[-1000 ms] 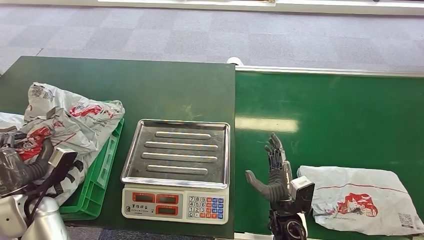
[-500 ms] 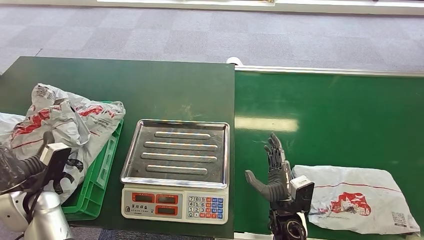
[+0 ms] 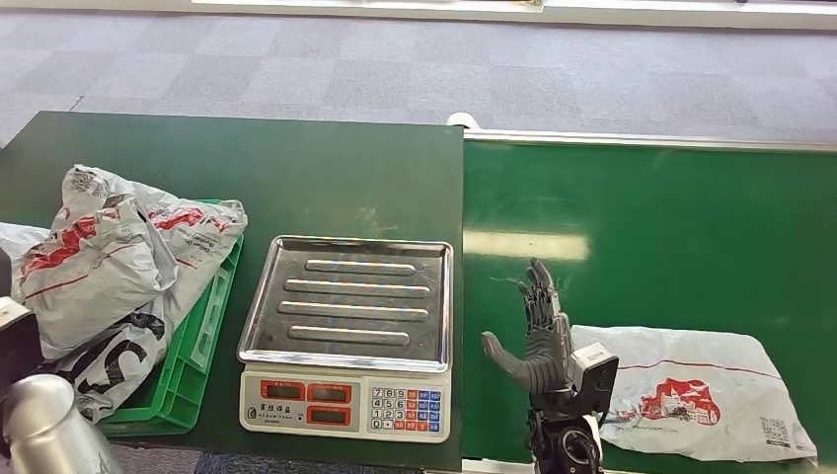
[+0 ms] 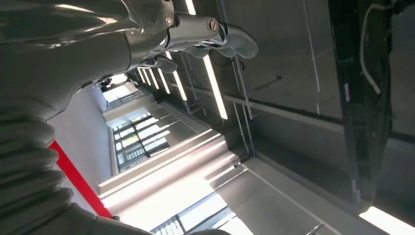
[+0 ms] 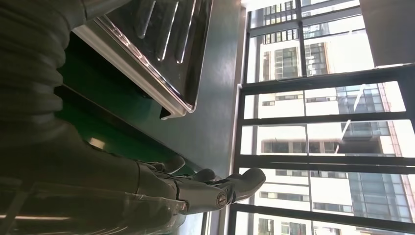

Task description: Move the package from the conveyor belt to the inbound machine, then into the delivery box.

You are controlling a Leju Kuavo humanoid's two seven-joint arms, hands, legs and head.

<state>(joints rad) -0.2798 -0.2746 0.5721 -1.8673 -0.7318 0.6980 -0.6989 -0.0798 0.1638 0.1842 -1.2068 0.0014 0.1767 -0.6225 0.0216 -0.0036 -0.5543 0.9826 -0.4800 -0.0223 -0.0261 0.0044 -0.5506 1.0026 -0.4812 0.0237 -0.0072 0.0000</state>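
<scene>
A grey-white package (image 3: 691,390) with red print lies flat on the green conveyor belt (image 3: 651,227), near its front edge. My right hand (image 3: 541,336) stands upright just left of the package, palm toward the scale, fingers spread and holding nothing; the package's left edge is right behind it. In the right wrist view the right hand (image 5: 210,188) is empty, with the scale tray (image 5: 161,44) beyond it. The inbound machine is a scale (image 3: 345,395) with a steel tray (image 3: 350,296). My left hand (image 4: 205,34) points up at the ceiling with nothing in it.
A green crate (image 3: 192,346) at the left of the dark green table (image 3: 296,168) holds several printed bags (image 3: 109,267), heaped above its rim. My left arm (image 3: 39,430) sits at the front left corner. Grey carpet lies beyond the table.
The package on the belt has slid left, up to my right hand. My left arm has drawn back and up from the bags in the crate. The right hand has stayed put.
</scene>
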